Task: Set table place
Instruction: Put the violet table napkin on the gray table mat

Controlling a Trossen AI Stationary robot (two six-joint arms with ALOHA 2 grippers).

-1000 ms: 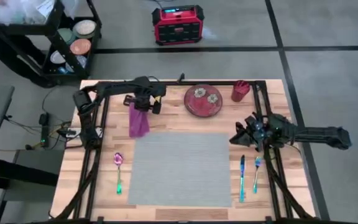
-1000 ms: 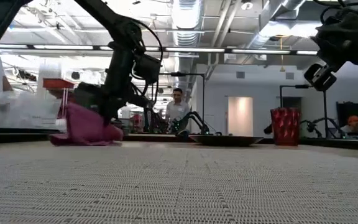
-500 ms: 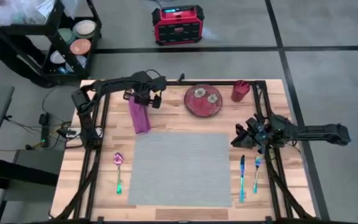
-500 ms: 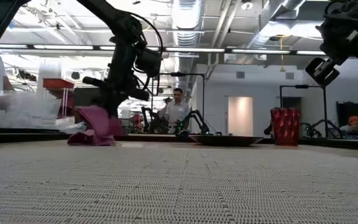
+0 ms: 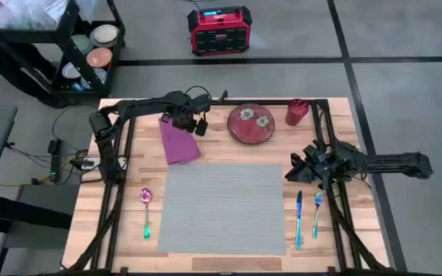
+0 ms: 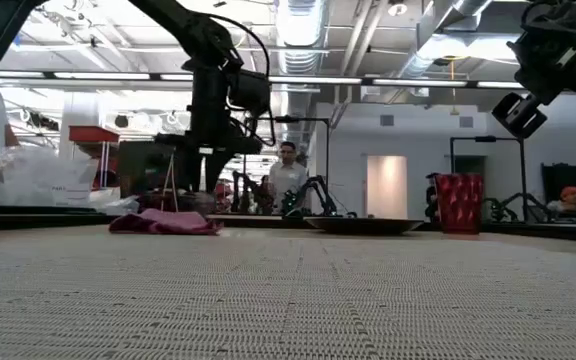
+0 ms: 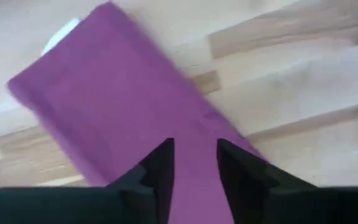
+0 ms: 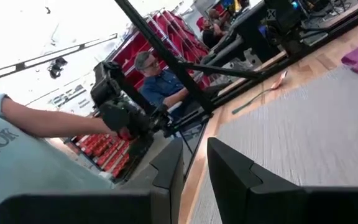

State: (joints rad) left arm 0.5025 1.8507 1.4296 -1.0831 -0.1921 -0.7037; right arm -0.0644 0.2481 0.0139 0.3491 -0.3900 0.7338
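Observation:
The grey placemat (image 5: 221,207) lies flat on the middle of the light-wood table (image 5: 136,153). A magenta napkin (image 5: 179,142) lies flat on the wood just past the mat's far left corner. My left gripper (image 5: 196,125) hovers open above the napkin (image 7: 123,106), at its far right part, touching nothing. My right gripper (image 5: 296,167) hangs open in the air beside the mat's right far corner, with nothing between its fingers (image 8: 166,168).
A dark red plate (image 5: 252,124) and a red cup (image 5: 298,113) stand along the far edge. A spoon (image 5: 146,211) lies left of the mat, a knife (image 5: 298,218) and fork (image 5: 316,215) right of it. People show in the room beyond.
My left gripper has gone a little toward the table's right edge and risen, letting go of the napkin. The napkin hung bunched below the fingers with its lower part on the wood; it now lies spread flat on the table.

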